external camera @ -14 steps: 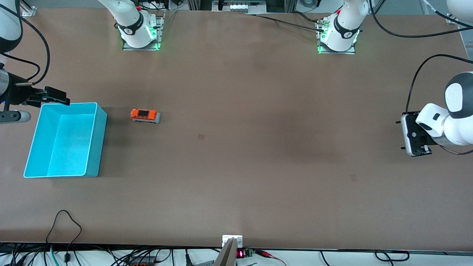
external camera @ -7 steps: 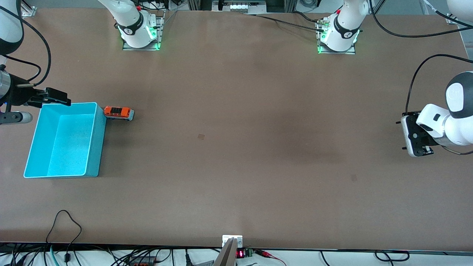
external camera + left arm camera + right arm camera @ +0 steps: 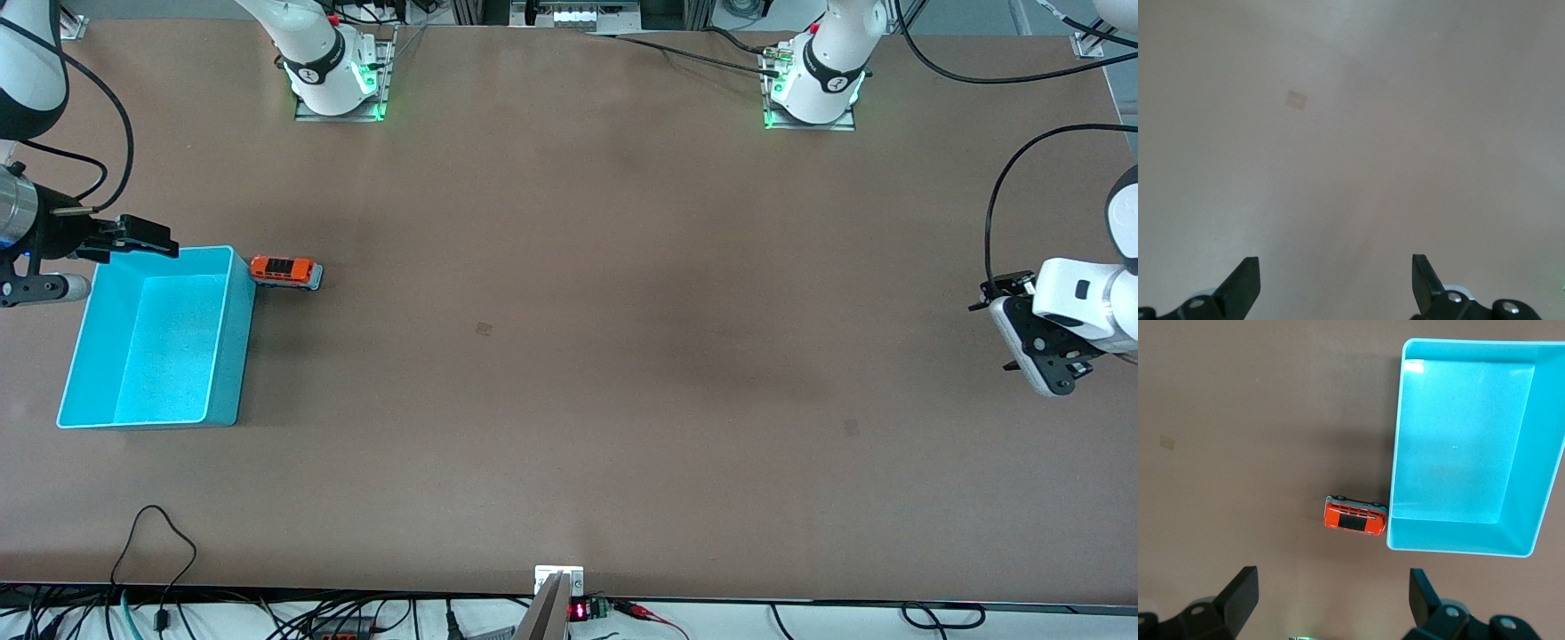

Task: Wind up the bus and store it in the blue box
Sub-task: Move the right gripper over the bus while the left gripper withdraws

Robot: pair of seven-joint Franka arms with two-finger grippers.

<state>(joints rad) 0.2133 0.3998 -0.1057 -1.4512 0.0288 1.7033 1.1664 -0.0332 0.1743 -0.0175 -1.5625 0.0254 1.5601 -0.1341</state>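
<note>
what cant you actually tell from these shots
- Whether the bus truly touches the blue box: front view, too small; in the right wrist view they appear to meet.
- The bus's underside and wheels: hidden by its own body in both views.
- The left gripper body: cut off by the left wrist view's edge; only open jaws over bare table.
- The right gripper body: likewise cut off.

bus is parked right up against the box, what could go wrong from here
The bus sits tight against the blue box wall, outside it. A finger of the open right gripper, now high up by the box's back rim, has little room on that side and may shove the box or tip the bus. The open left gripper hangs at the other end of the table, so it probably cannot help.
</note>
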